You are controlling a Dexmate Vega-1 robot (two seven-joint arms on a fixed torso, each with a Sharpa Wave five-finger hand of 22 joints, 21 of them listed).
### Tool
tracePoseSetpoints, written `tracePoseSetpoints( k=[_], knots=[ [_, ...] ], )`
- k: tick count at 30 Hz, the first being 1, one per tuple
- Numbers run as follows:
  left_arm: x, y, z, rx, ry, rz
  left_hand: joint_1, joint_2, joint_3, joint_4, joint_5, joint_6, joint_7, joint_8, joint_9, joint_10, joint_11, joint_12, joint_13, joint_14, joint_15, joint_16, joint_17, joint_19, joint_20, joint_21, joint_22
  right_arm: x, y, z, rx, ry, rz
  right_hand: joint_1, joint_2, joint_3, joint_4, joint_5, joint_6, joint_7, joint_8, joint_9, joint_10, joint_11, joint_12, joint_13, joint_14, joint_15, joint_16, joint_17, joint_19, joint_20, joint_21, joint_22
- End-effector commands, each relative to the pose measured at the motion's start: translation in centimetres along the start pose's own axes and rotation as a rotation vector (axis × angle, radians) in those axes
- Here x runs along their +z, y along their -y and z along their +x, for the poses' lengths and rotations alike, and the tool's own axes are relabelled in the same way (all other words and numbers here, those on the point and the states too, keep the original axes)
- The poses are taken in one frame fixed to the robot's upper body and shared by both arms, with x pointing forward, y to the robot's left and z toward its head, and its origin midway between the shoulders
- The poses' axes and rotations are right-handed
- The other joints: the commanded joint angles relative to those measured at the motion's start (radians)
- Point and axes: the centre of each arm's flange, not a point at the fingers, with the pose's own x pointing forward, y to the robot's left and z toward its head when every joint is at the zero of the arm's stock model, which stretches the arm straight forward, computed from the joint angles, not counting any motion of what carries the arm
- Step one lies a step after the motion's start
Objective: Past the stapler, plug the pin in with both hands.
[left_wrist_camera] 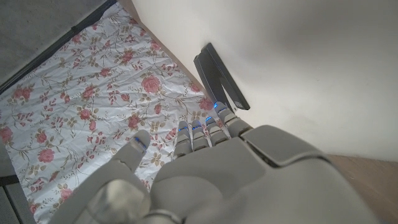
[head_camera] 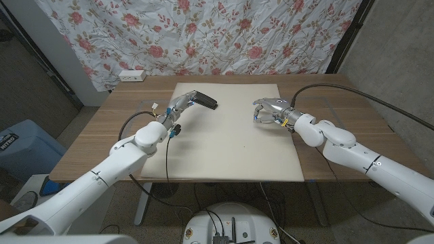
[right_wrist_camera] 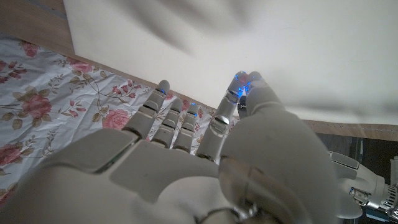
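Head view shows the stapler (head_camera: 205, 101) near the mat's (head_camera: 230, 156) far left corner, long axis slanting from far left to near right; the left hand (head_camera: 178, 106), fingers loosely spread and empty, is just beside it, while the right hand (head_camera: 271, 112), curled and empty, is well apart

Black stapler (head_camera: 205, 101) lies flat on the white mat's (head_camera: 237, 146) far-left part.

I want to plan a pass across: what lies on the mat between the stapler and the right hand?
Nothing: in the head view the stretch of white mat between the stapler and the right hand is bare.
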Motion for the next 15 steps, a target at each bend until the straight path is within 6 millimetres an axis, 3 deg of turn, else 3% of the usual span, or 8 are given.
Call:
tracePoseSetpoints(
  k=[1, 15],
  knots=[
    [2.0, 1.0, -0.7, -0.052, 0.022, 0.222, 0.004, 0.078, 0.009, 0.0, 0.009, 0.005, -0.011, 0.002, 0.004, -0.002, -0.006, 0.0, 0.003, -0.019, -0.038, -0.003, 0.002, -0.027, -0.067, -0.01, 0.003, -0.6, 0.0, 0.0, -0.048, -0.023, 0.055, 0.007, 0.003, -0.004, -0.001, 0.007, 0.007, 0.001, 0.004, -0.001, 0.007, -0.001, 0.002, 0.003, 0.008, -0.021, 0.005, 0.006, 0.001, -0.001, 0.001, 0.004],
    [3.5, 3.6, -0.4, -0.097, 0.109, 0.441, -0.002, 0.08, 0.009, 0.009, 0.008, -0.002, -0.033, -0.002, 0.004, -0.006, -0.022, -0.002, 0.003, -0.031, -0.058, 0.0, 0.005, -0.046, -0.108, -0.009, 0.004, -0.8, 0.1, 0.0, -0.1, -0.044, 0.122, 0.008, 0.005, -0.007, -0.001, 0.009, 0.009, 0.005, -0.002, -0.011, 0.01, -0.001, 0.0, 0.002, 0.009, -0.022, 0.005, 0.006, 0.0, -0.001, 0.0, 0.004]
  ],
)
